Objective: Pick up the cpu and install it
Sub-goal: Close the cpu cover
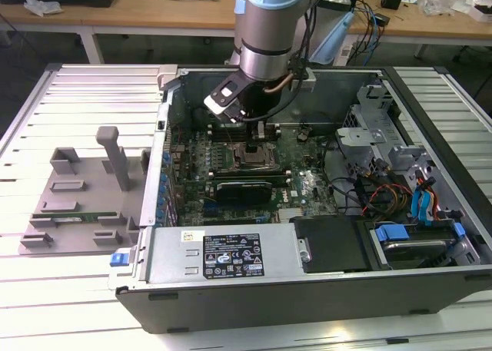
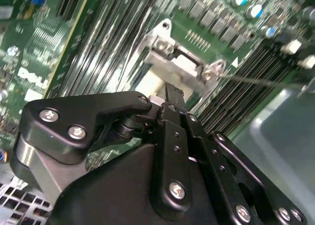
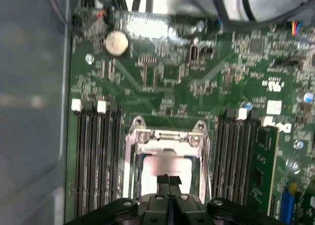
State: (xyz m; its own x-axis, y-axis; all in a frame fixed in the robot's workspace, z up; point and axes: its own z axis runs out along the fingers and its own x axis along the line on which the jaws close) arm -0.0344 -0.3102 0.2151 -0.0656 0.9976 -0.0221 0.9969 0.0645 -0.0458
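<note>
first wrist view: cpu (image 3: 167, 163) a pale blur inside socket frame (image 3: 167, 136), partly hidden behind claw (image 3: 169, 179) | exterior view: arm (image 1: 273, 13) cut off at frame's upper edge, case label (image 1: 231, 255) print too small to tell

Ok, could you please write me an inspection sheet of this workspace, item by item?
Surface: white slatted table, bearing an open computer case.
Job's things: cpu, a pale square lying within the metal socket frame on the motherboard; whether it is fully seated cannot be told.
Clutter: grey fixture tray beside the case at the exterior view's left, with a green memory stick lying in it.
Grippers: gripper shut, its tips right over the cpu; contact cannot be told.
Cables: blue cables and coloured wires inside the case, at the exterior view's right.
Surroundings: wooden bench behind the table.
</note>
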